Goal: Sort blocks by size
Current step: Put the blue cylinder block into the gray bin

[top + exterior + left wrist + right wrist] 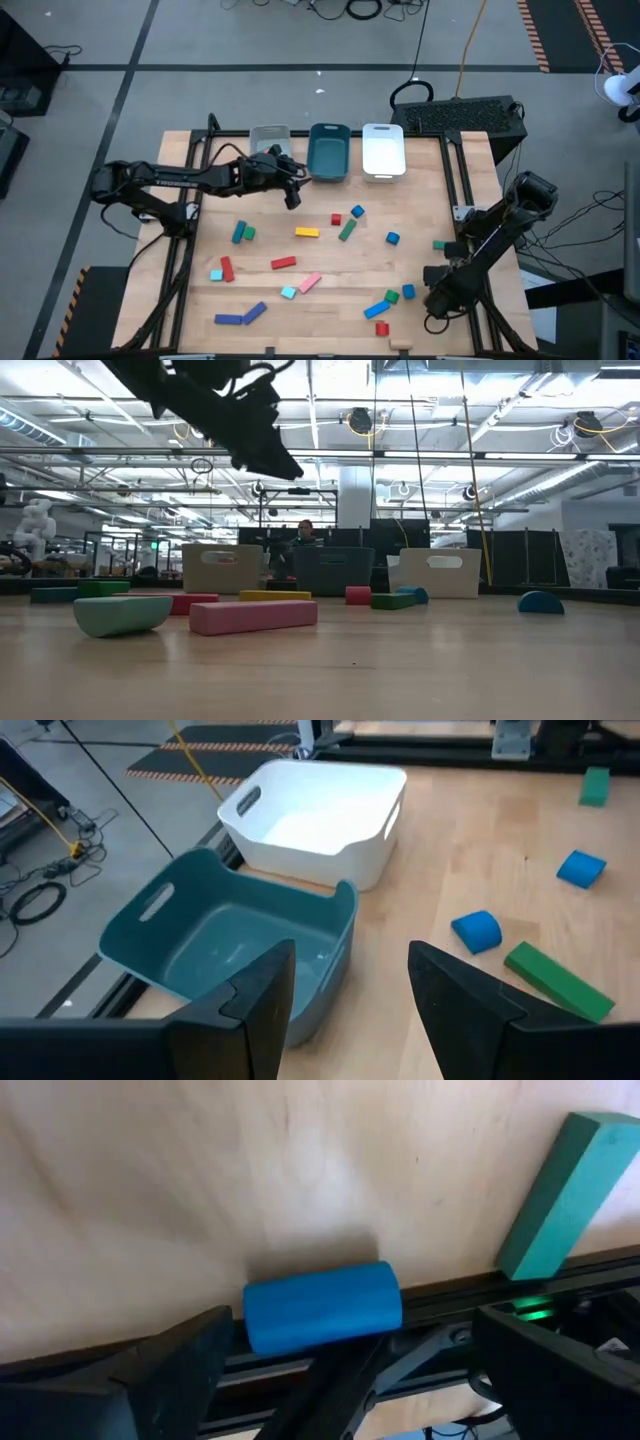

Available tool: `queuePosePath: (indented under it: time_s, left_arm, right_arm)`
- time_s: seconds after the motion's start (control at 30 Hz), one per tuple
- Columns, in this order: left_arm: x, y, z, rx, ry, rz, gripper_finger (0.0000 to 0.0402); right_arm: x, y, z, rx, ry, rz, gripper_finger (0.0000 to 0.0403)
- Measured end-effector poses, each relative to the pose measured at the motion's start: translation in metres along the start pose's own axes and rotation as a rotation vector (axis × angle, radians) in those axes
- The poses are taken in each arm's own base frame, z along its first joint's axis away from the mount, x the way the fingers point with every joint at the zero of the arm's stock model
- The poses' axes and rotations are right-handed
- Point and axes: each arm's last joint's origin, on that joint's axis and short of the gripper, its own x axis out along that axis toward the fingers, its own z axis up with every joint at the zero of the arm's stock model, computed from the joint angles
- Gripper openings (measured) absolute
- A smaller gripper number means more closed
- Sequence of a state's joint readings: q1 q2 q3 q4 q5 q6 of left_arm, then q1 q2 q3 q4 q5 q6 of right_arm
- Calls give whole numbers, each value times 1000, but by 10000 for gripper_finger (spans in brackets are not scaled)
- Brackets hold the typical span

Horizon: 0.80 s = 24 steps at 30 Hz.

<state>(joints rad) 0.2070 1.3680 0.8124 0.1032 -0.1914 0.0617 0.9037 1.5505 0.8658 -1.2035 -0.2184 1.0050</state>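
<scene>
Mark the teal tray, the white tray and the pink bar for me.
Teal tray (pixel 215 935), left wrist view, on its inner floor.
White tray (pixel 310 815), left wrist view, on its inner floor.
Pink bar (pixel 253 616), low view, on the middle of its long front face.

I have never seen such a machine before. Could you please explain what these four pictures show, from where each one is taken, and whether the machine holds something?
This is a robot with two dark jointed arms at a wooden table. One picture looks straight down from above, one looks level across the table top, and two come from cameras on the arms' wrists.

Small coloured wooden blocks lie scattered on the table. At the far edge stand three trays: a grey tray, a teal tray and a white tray.

The left tool hangs open above the table near the teal tray, holding nothing. The right tool is low at the right edge, open, by a blue wooden cylinder that it does not hold.
</scene>
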Motion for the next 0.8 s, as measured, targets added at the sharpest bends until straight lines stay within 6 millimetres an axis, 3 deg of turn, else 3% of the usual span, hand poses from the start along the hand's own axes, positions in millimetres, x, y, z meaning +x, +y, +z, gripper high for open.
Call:
queuePosePath:
  time_s: [0.23, 0.5, 0.8]
  left_arm:
    - [3, -1, -1, 1, -1, 0, 199]
    - [3, -1, -1, 0, -8, 0, 199]
    - [3, -1, -1, -2, -4, 0, 199]
  right_arm:
    - [2, 5, -3, -33, -29, 11, 399]
    - [26, 3, -8, -74, -29, 2, 400]
    - [36, 0, -10, -19, 14, 13, 381]
